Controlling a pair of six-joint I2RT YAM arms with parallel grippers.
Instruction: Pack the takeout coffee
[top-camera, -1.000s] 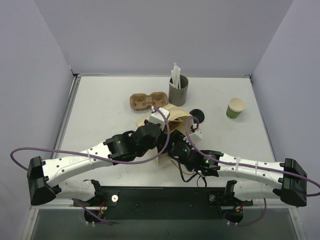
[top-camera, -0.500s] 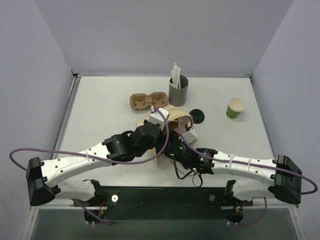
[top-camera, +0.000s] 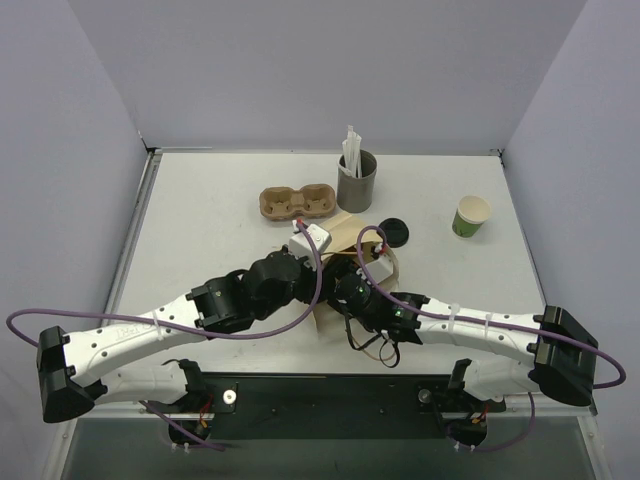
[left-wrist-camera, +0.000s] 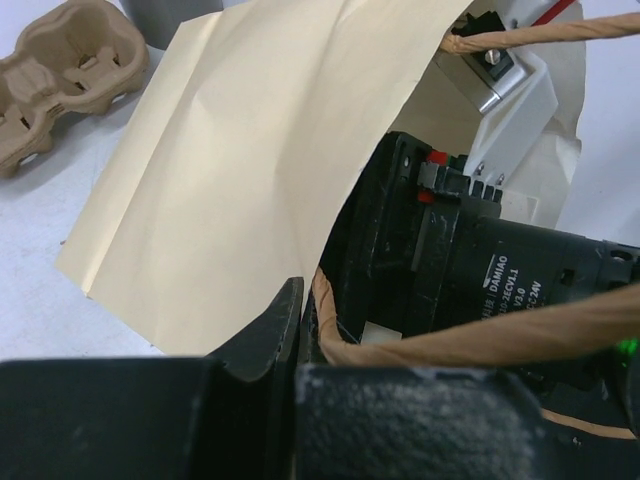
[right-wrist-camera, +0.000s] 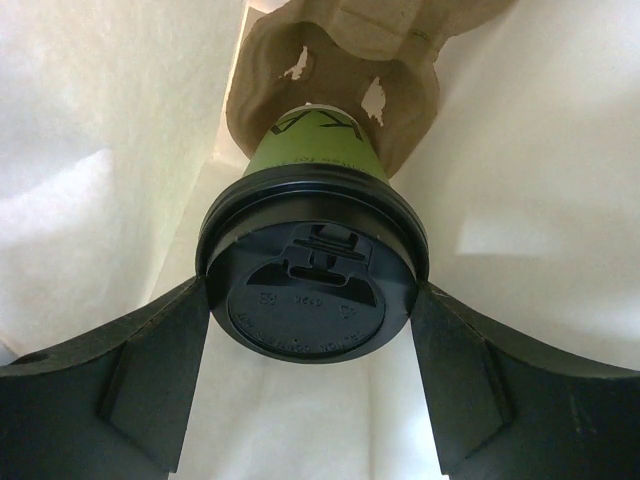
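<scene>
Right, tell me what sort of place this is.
Probably a lab test cell staged as a coffee-packing station: blank walls box in a white table, two robot arms are bolted at its near edge, and takeout props sit on it, a pulp cup carrier, a paper bag.

The paper bag (left-wrist-camera: 230, 180) is tan kraft paper, matt and smooth apart from soft creases. Its handle (left-wrist-camera: 480, 335) is twisted paper cord, rough and fibrous. The cup carrier (left-wrist-camera: 60, 60) near the desk's far edge is moulded pulp, coarse and dull, and so is the second carrier (right-wrist-camera: 340, 40) inside the bag. The takeout coffee (right-wrist-camera: 315, 135) is green printed paper with a faint sheen, and its lid (right-wrist-camera: 310, 290) is black plastic, semi-gloss and embossed. The fingers (right-wrist-camera: 140, 380) of the right pincer (right-wrist-camera: 312, 320) look like matt black plastic. The left pincer (left-wrist-camera: 300, 335) has a grainy, speckled pad. The desk (top-camera: 200, 220) is white, smooth and matt.
</scene>
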